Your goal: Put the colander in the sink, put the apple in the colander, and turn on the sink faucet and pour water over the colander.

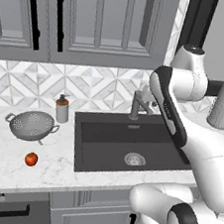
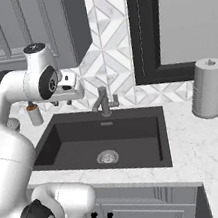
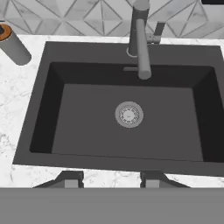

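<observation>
The colander (image 1: 31, 125) and apple (image 1: 31, 159) sit left of the sink (image 1: 103, 155).

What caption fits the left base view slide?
Colander and apple wait on the counter left of the empty sink; faucet off.

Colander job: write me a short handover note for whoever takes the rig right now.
Gripper: jaws apart, holding nothing, hanging over the sink.
Colander: upright on the counter left of the sink, in front of the soap dispenser.
Apple: on the counter, nearer the front edge than the colander, apart from it.
Sink faucet: spout over the basin, no water running.
Done: nothing yet.
Left: colander into the sink, apple into the colander, faucet on so water pours over the colander.
</observation>
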Motion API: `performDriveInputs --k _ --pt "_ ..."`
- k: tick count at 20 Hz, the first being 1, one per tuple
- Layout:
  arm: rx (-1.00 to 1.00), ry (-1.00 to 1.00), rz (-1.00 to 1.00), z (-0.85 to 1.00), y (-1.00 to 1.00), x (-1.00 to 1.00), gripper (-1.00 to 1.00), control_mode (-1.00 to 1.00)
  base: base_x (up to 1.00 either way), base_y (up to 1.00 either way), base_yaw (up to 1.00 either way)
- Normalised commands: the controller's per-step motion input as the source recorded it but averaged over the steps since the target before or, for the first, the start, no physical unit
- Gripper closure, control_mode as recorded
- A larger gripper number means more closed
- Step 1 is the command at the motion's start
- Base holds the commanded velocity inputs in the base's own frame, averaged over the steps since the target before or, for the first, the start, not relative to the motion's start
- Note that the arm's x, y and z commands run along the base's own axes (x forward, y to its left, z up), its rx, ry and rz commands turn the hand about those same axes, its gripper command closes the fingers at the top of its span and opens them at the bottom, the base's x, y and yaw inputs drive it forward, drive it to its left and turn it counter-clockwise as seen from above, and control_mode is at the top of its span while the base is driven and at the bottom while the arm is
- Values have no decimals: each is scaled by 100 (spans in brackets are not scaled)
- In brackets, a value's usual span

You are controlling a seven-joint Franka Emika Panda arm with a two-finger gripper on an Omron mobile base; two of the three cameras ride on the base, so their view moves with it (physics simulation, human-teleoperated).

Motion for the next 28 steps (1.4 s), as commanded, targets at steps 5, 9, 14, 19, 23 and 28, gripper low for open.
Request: performDriveInputs --k 5,9,14,19,23,28 --pt "0 0 0 -6 12 -24 -100 -100 0 0 0" --pt "0 0 0 -18 64 -59 -100 -100 0 0 0" --pt "0 0 -6 -19 96 -37 -100 -100 0 0 0" --pt "0 0 -18 -29 100 -19 -100 -100 0 0 0" --pt "0 0 -22 -43 100 -12 -100 -100 0 0 0" --pt "0 0 -29 -28 86 1 -100 -100 0 0 0"
